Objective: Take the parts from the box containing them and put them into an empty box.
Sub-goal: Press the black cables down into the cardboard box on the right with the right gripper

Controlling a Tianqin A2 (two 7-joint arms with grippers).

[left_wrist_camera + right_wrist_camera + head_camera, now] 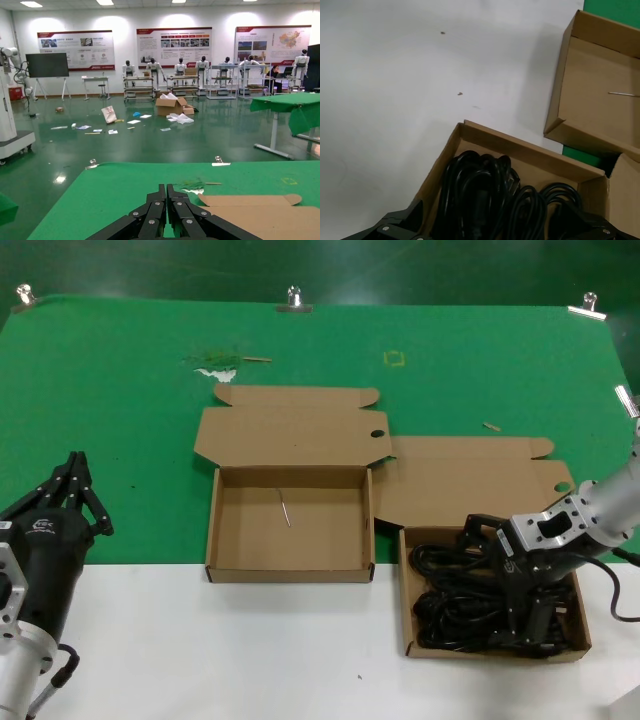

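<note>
The parts, black power cords [450, 590], lie coiled in the brown box [404, 590] at the right front of the table. My right gripper [528, 625] is lowered into this box, open, its fingers spread either side of a cord bundle [490, 190] without closing on it. The empty box [290, 570] stands to the left of that box, in the middle of the table. Only a thin pale sliver [285, 508] lies on its floor. In the right wrist view a corner of the empty box [590, 85] shows beyond the cord box's wall [520, 150]. My left gripper [78, 472] hangs shut at the far left.
Both boxes' lid flaps [290, 430] lie flat on the green cloth [120, 390] behind them. White tabletop [250, 650] runs along the front. A white scrap [215, 368] and metal clips [294, 300] sit near the far edge.
</note>
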